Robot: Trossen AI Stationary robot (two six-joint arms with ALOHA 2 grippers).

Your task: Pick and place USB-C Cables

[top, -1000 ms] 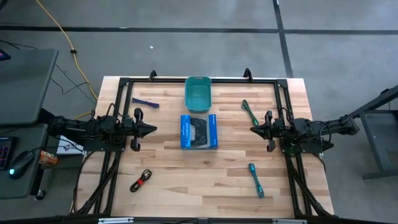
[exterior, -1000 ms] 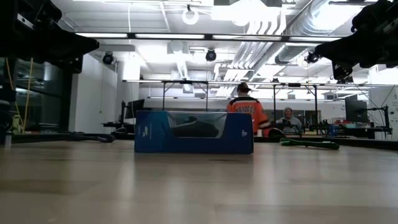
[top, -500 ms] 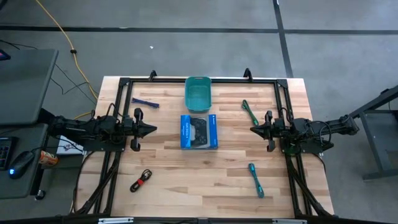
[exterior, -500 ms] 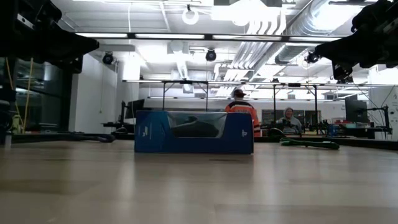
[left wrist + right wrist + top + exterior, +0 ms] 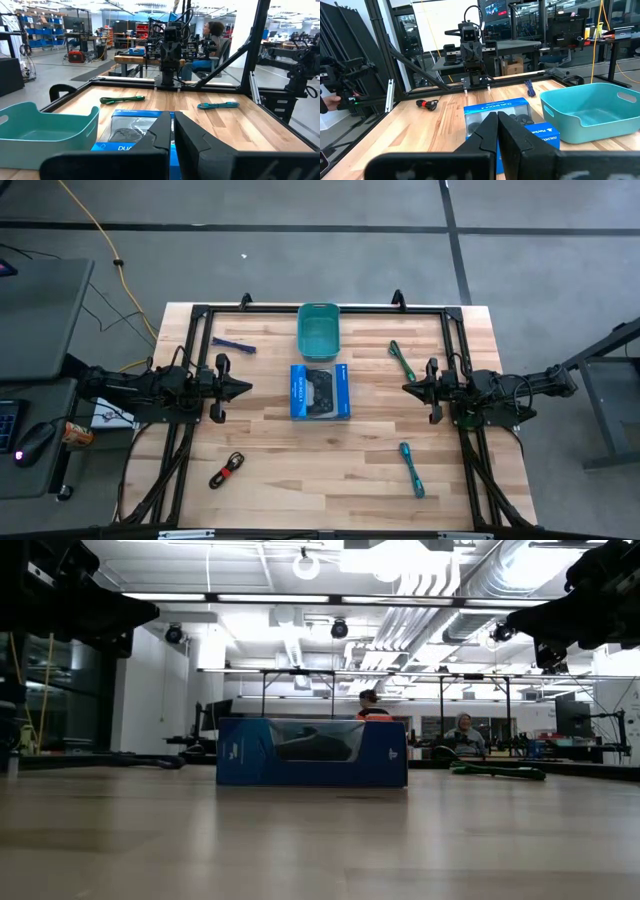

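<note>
A butcher-block table [image 5: 330, 450] stands on a grey workshop floor, framed by a black rail, and from above nothing on it has shifted over the last second: the dark blue cable [image 5: 232, 343] lies at the far left, the green cable [image 5: 401, 361] at the far right, the teal cable [image 5: 412, 468] near right and the black cable with the red band [image 5: 227, 470] near left, all well apart from the teal bin [image 5: 318, 330] and the blue box [image 5: 319, 391] in the middle. The left gripper [image 5: 245, 389] and right gripper [image 5: 406, 388] remain level with the box on either side, both pinched shut and holding nothing. In the low view the only change is in the room behind: a person in orange [image 5: 370, 706] has moved leftward and now shows only above the box [image 5: 311, 752], while the green cable [image 5: 497, 771] lies flat on the wood. The left wrist view shows closed fingers [image 5: 165, 132] over the box, with the green cable [image 5: 121, 99] and teal cable [image 5: 218, 105] beyond. The right wrist view shows shut fingers [image 5: 491, 130], the red-banded cable [image 5: 427, 104] and the blue cable [image 5: 530, 89] behind the bin [image 5: 590, 110]. By these signs the picking has not begun; all four cables are still to be gathered.
</note>
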